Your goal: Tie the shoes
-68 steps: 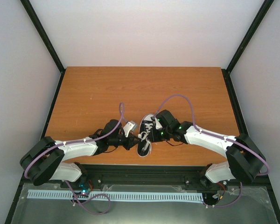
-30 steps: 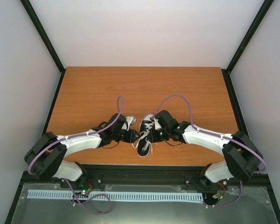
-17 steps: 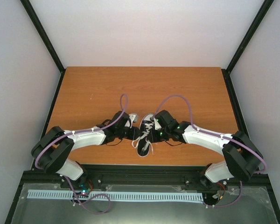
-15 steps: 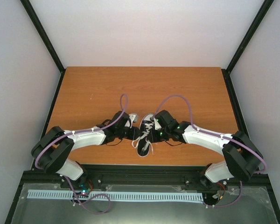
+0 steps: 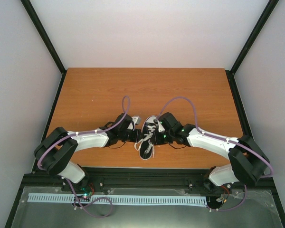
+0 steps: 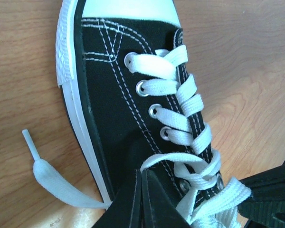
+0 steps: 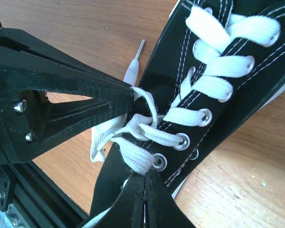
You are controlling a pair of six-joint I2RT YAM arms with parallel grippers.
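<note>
We find the sneaker (image 5: 151, 126) lying sole-down on the bench (image 5: 95, 95), at lower centre of the overhead view near the bench's bottom edge, between the two arms. Its long axis runs almost top to bottom in that frame, leaning slightly. The white toe cap (image 5: 153, 118) points to the top of the frame and the heel to the bottom. The left gripper (image 6: 142, 199) comes in from the left of the overhead frame. Its jaws are pressed together on a strand of the laces (image 6: 190, 102) just beside the lowest eyelets, low in its own view. The right gripper (image 7: 143, 204) has its jaws closed on a flat lace strand at the bottom of its view, so the two tips sit close together over the tongue. One loose lace end (image 6: 52, 178) trails onto the wood at lower left of the left wrist view. We judge the sneaker small and light, so it is likely to slide or twist on the smooth bench if either strand is pulled sideways. The canvas is soft, while the rubber sole edge is firmer. The laces are limp, flat and a little slick. They are best pinched across their width, close to the eyelets or the crossing, where there is little slack to slip away.
</note>
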